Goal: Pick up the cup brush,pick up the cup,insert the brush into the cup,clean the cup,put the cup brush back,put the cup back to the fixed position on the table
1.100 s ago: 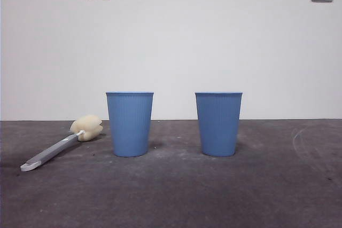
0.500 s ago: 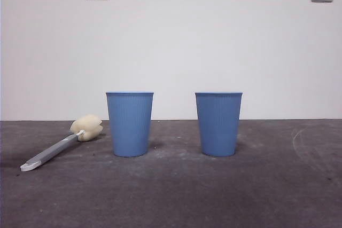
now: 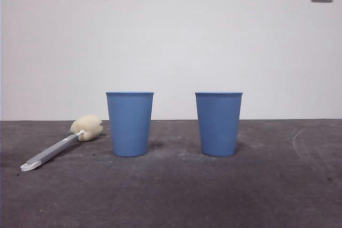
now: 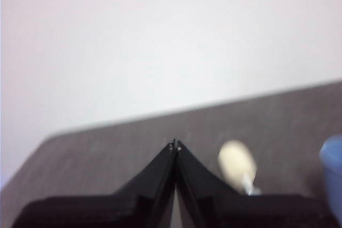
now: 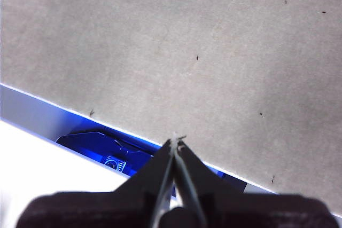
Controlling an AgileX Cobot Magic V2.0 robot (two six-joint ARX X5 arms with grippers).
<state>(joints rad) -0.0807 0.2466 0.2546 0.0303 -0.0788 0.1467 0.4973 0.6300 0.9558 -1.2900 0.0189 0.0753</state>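
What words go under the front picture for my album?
Two blue cups stand apart on the table; the cup brush lies beside them.

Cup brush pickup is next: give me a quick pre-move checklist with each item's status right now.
1. Cup brush lying free on the table, handle unobstructed: ok.
2. Sponge head apart from the nearer cup: ok, a gap shows in the front view.
3. Both cups upright, second cup standing apart: ok.
4. Left pincer ready to grasp: not ok, jaws are shut; open first.
5. Left pincer aimed at the handle: cannot tell; its view shows only the blurred sponge head and a bit of stem of the brush.
6. Right pincer clear of the cups: ok, shut, over the table edge.
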